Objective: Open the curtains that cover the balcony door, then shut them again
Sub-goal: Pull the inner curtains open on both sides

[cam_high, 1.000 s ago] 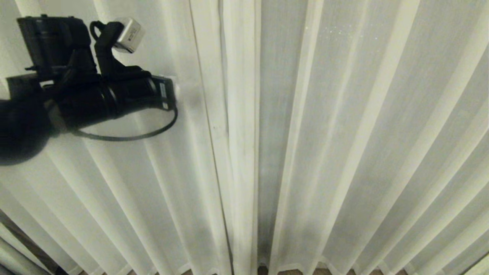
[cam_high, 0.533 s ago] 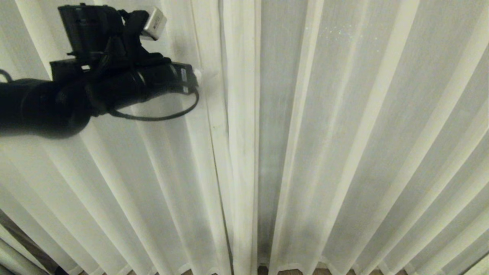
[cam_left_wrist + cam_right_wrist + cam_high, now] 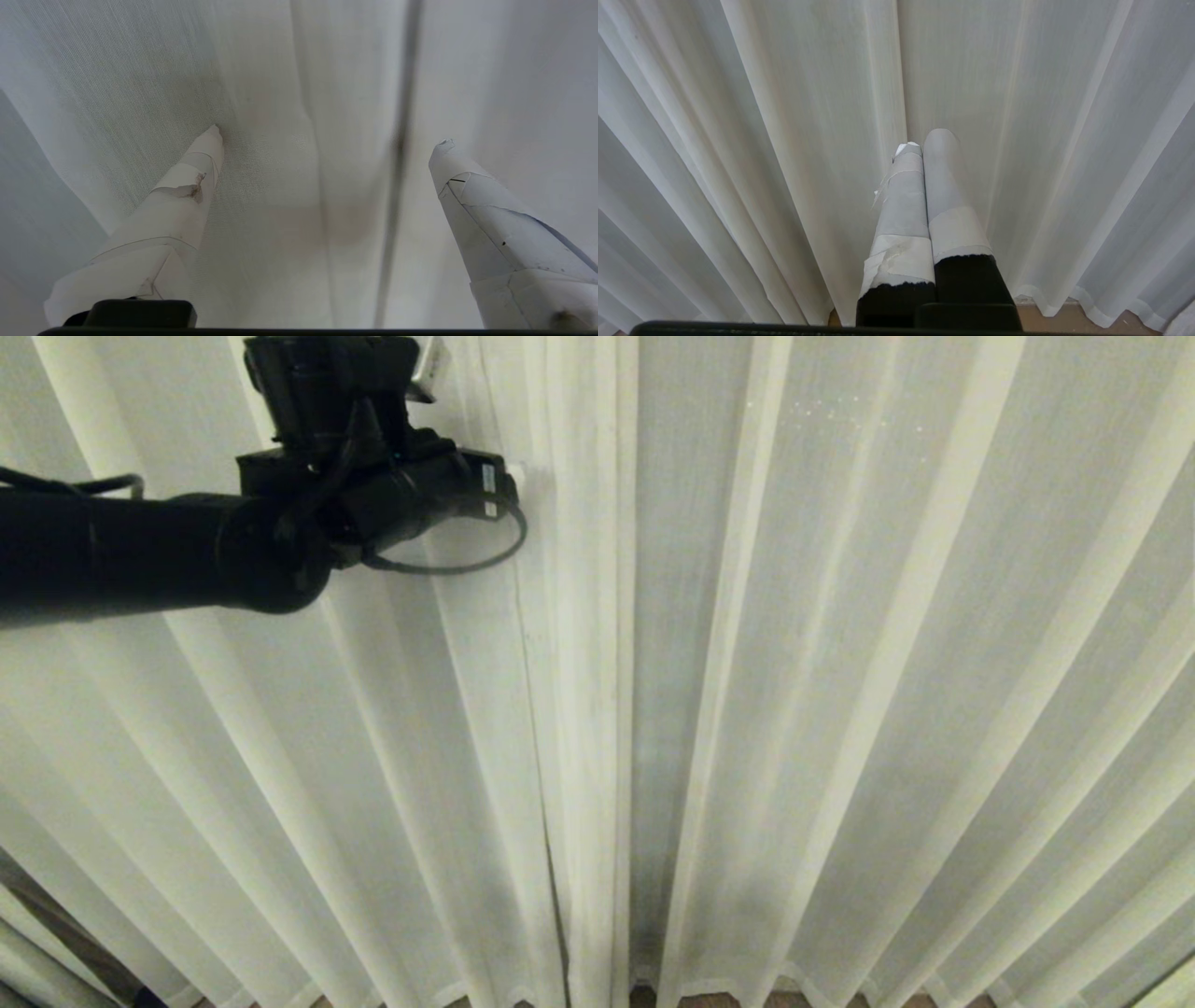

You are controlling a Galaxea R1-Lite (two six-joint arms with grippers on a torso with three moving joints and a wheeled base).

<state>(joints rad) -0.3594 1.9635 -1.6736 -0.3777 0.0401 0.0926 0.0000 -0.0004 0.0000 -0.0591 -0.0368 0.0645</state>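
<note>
While the two cream-white curtains [image 3: 840,691] hang drawn together, they fill nearly everything ahead of the robot, their long pleats running down to a wavy hem. A thin strip of brownish floor [image 3: 644,999] shows just under that hem. The panels meet at a dark vertical seam a little left of centre, and the balcony door behind them is fully covered by the cloth.

Up near the top left, the left gripper [image 3: 327,140] reaches in on its black arm [image 3: 140,560] and sits right at the seam, on the inner edge of the left panel. Its white-taped fingers [image 3: 191,177] are spread wide apart with only fabric between them, one tip pressing a small dent into the cloth, and nothing is pinched. A black cable loops below the wrist.

The right gripper [image 3: 922,144] shows only in its own wrist view, well above the hem; its two taped fingers are pressed flat together with nothing between them. To the far lower left, a dark sliver shows past the curtain's outer edge.
</note>
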